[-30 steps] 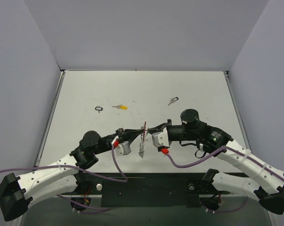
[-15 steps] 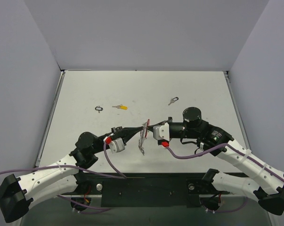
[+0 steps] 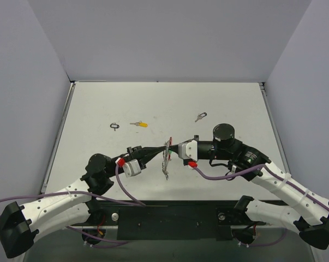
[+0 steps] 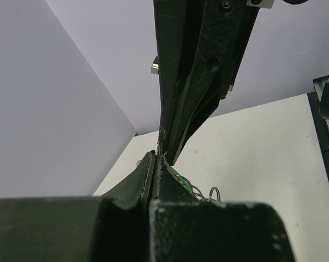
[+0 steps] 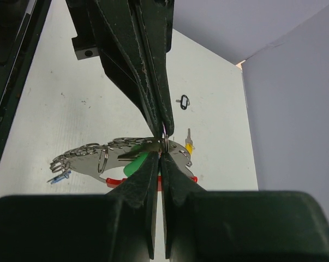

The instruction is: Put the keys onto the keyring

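Note:
The keyring [image 3: 165, 159], a silver coil with a curved red piece [image 5: 116, 178], hangs over the table's near middle between both grippers. My left gripper [image 3: 162, 148] is shut on one of its small rings [image 5: 167, 143]. My right gripper [image 3: 173, 147] meets it tip to tip and is shut where a green-headed key [image 5: 133, 164] lies against the ring; the exact pinch is hidden. In the left wrist view the green key [image 4: 178, 174] shows just beside my closed jaws. A yellow-headed key [image 3: 138, 124] and a black-headed key [image 3: 201, 117] lie further back on the table.
Another black-headed key [image 3: 115, 126] lies left of the yellow key. A tiny blue piece [image 5: 58, 177] hangs at the keyring's far end. Grey walls enclose the white table [image 3: 235, 109] on three sides.
Both wrists have rolled and shifted slightly, the left rising a little and the right rising toward the table's far side. The keyring stays pinched between the two tips.

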Motion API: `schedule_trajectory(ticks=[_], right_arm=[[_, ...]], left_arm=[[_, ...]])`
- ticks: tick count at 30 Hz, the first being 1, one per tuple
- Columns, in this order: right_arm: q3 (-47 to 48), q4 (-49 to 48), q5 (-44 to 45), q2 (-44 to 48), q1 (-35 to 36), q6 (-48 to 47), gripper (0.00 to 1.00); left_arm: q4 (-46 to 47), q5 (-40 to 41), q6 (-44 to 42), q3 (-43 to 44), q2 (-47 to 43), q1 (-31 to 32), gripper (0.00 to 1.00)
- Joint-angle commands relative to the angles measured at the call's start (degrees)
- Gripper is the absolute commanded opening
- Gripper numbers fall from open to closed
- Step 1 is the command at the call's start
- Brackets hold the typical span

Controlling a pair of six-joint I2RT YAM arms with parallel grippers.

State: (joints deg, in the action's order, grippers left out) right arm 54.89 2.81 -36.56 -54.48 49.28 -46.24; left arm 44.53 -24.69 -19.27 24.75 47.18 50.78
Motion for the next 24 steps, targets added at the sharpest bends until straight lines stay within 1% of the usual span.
schedule_trajectory(ticks=[1, 5, 6, 13, 24], right_arm=[[2.06, -3.52, -2.91, 1.48, -0.23, 2.82, 0.00], [1.97, -2.98, -4.48, 3.49, -2.08, 3.43, 0.00], [2.06, -1.42, -4.92, 3.68, -2.60, 3.52, 0.00], [2.50, -1.40, -6.95, 6.31, -3.92, 5.02, 0.00], [1.88, -2.02, -9.85, 6.31, -3.57, 4.32, 0.00]], left_arm=[[6.70, -0.80, 3.70, 0.74, -0.16, -1.38, 0.00], [10.30, -3.87, 7.92, 0.82, 0.54, -3.15, 0.00], [10.75, -4.75, 8.36, 0.91, 0.81, -3.41, 0.00], [15.32, -11.16, 10.65, 1.00, 2.83, -4.20, 0.00], [17.69, -12.49, 13.29, 1.17, 3.54, -4.55, 0.00]])
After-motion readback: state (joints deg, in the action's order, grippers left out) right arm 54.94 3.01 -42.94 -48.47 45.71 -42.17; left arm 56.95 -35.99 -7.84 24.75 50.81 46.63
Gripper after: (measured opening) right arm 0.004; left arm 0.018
